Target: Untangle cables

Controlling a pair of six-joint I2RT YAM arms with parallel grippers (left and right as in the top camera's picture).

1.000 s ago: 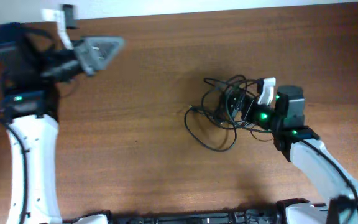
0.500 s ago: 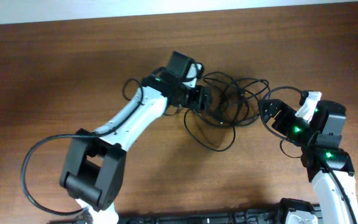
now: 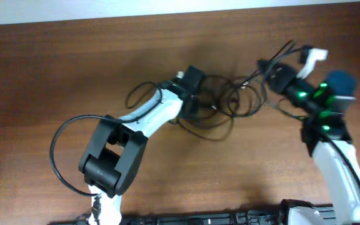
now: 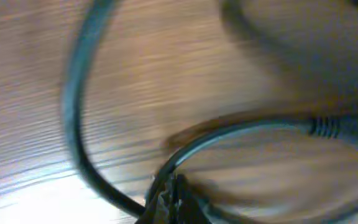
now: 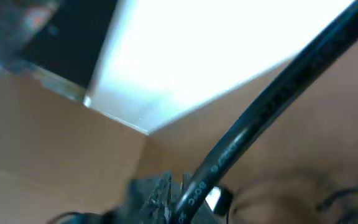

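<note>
Cables (image 3: 227,103) sat tangled mid-table (image 3: 55,75). The left gripper (image 3: 194,107) was closed at the tangle's left edge, seemingly pinching a strand (blurry view). The right gripper (image 3: 269,67) pinched a strand far-right, probably to spread the loops.

The table (image 3: 55,62) is brown wood grain, smooth with a faint sheen. The cables (image 5: 260,121) have smooth black rubbery sheaths. The arm shells (image 3: 149,115) look like glossy white plastic.
</note>
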